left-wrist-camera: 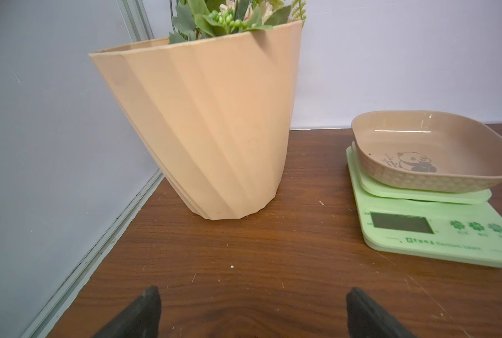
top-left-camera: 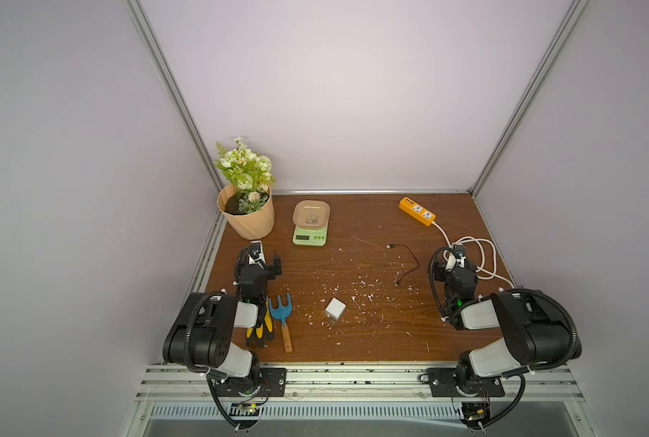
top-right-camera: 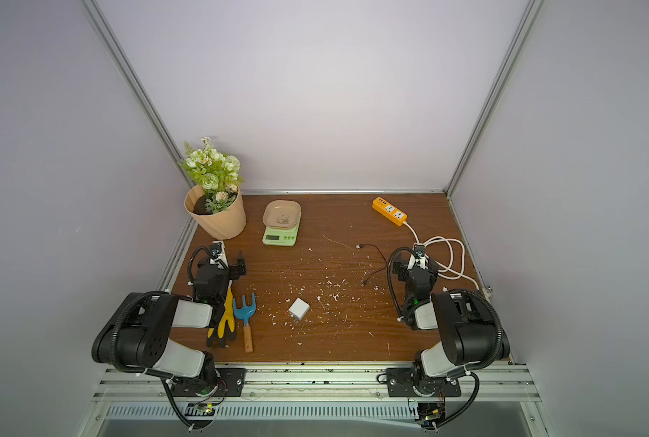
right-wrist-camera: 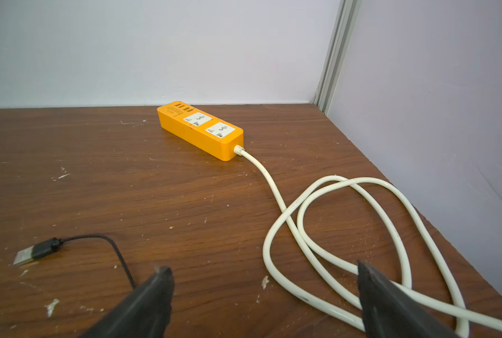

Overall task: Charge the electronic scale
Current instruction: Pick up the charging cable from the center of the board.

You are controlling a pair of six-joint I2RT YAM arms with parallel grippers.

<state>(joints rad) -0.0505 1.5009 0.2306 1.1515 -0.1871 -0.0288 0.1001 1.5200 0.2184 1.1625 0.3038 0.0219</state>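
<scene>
Electronic scale [top-left-camera: 309,237] at worktop [top-left-camera: 372,340] rear, just beside flower pot [top-left-camera: 249,219]
Left tool [left-wrist-camera: 251,295] wide open, empty, facing pot and scale; right tool [right-wrist-camera: 264,270] wide open, empty, near black USB cable [right-wrist-camera: 43,248] and white cord [right-wrist-camera: 276,193], orange power strip [right-wrist-camera: 200,133] beyond

The left arm [top-left-camera: 209,333] and right arm [top-left-camera: 527,333] alternate bulky matte-black joint housings with white link shells. The left arm's largest housing bears a cluster of small round holes. A black ribbed conduit [top-left-camera: 189,340] loops along each arm, clipped by white cable ties. Each arm stands on a black base plate [top-left-camera: 273,380] with silver screws, on the rail [top-left-camera: 353,378]. Beside the rail, by each plate, sits a small circuit board [top-left-camera: 245,408] with thin wires and a lit lamp. A green light [top-left-camera: 459,302] glows inside each wrist. The jaws are dark, matte, tapered wedges.
</scene>
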